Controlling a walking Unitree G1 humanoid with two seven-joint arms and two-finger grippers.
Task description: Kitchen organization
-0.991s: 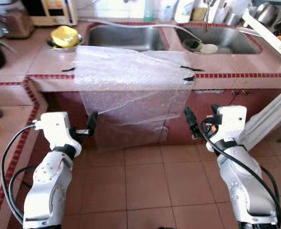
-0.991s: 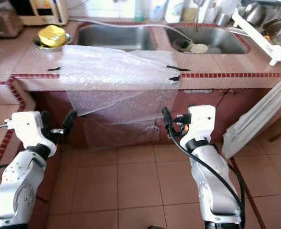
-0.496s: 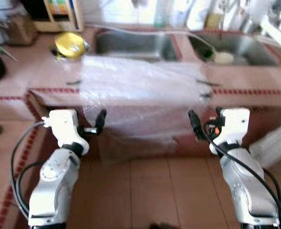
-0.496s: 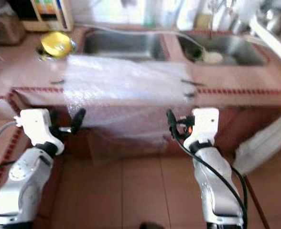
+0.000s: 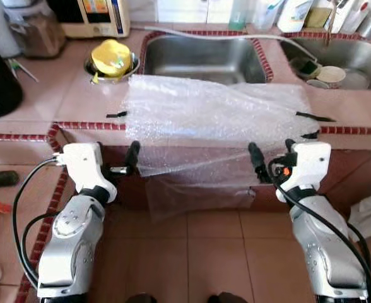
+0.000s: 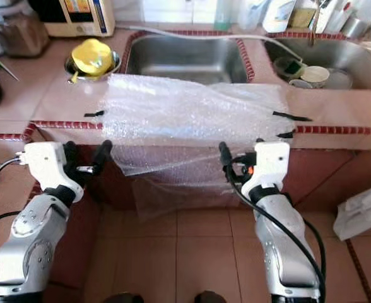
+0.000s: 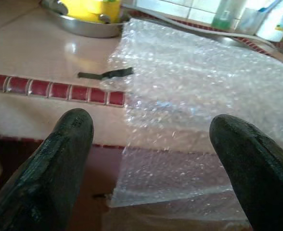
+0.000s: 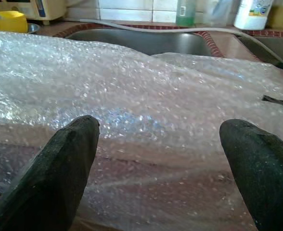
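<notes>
1. Head views: bubble wrap [image 5: 217, 113] spread over the tiled counter [image 5: 59, 95] in front of the left sink [image 5: 201, 57], front edge hanging down the counter face toward the floor [image 5: 211, 252]. Strips of black tape [image 5: 116, 115] at both side edges. Yellow object in a metal bowl [image 5: 113, 58] just beside the sink, behind the sheet's left corner. Left hand [image 5: 130, 161] and right hand [image 5: 256, 161] raised below the counter edge, near the hanging part, holding nothing.
2. Left wrist view: left hand [image 7: 156, 159] spread wide, empty, fingers [image 7: 59, 163] apart, pointed at the sheet's left edge and the tape strip on the red tile trim.
3. Right wrist view: right hand [image 8: 156, 159] likewise released, fingers [image 8: 64, 168] wide apart, close before the bubble wrap, sink and bottles [image 8: 251, 12] behind.
</notes>
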